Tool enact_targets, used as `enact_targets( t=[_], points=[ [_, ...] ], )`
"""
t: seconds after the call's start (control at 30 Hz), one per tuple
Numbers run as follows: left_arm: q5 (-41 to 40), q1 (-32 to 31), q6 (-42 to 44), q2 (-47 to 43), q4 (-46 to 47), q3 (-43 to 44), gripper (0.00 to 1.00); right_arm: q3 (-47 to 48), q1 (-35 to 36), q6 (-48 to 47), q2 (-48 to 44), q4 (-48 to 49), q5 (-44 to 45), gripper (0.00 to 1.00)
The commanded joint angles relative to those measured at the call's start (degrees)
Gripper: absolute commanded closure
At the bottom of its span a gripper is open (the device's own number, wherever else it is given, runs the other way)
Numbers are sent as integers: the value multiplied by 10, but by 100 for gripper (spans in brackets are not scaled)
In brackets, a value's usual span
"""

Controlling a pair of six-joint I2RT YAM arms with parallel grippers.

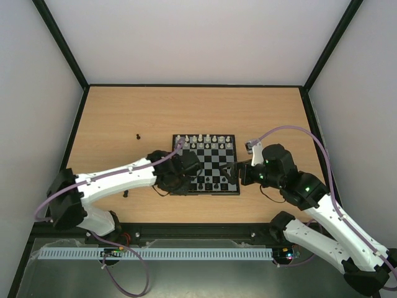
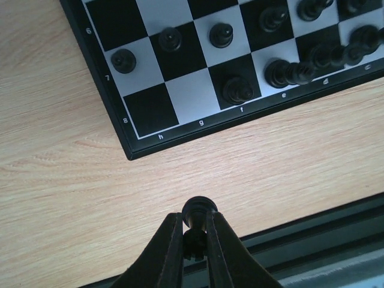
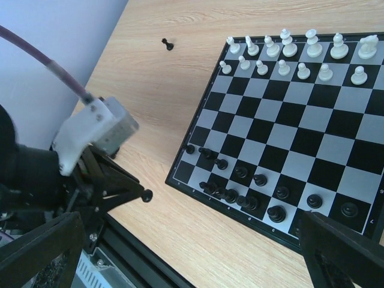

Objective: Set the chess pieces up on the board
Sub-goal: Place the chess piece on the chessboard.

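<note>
The board (image 1: 211,162) lies mid-table, with white pieces (image 1: 205,139) on its far two rows and several black chess pieces (image 1: 214,181) on its near rows. My left gripper (image 2: 195,223) is shut on a small black piece (image 2: 198,210) and holds it above bare wood just off the board's near left corner (image 2: 133,150). The right wrist view shows that held piece (image 3: 146,195) clear of the board (image 3: 180,177). Black pieces (image 2: 221,35) stand on the board; some crowd together (image 2: 294,72). My right gripper (image 3: 192,223) is open and empty by the board's right edge.
A loose black piece lies on its side on the table left of the board's far corner and shows in the right wrist view (image 3: 168,44). Another small dark piece (image 1: 126,194) lies by the left arm. The black rail (image 2: 312,240) runs along the table's near edge.
</note>
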Motion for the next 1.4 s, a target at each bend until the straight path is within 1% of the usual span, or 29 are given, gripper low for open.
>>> enact_targets(
  t=[0.0,0.17,0.43,0.87,1.37],
  points=[
    [-41,-24,-21,40,0,-6,98,-11,2,-14,-3,-14,-3,2],
    [-44,-26,-12,66,18,-9,97,-17,2,-17,-3,-13,-6,1],
    [-63,-17,12,110,20,-7,97,-18,2,-18,-7,-14,-9,1],
    [-73,26,48,117,61,-27,97,-18,2,-20,-10,-14,-15,1],
    [-66,41,63,130,91,-39,96,-19,2,-20,-10,-15,-20,1]
  ],
)
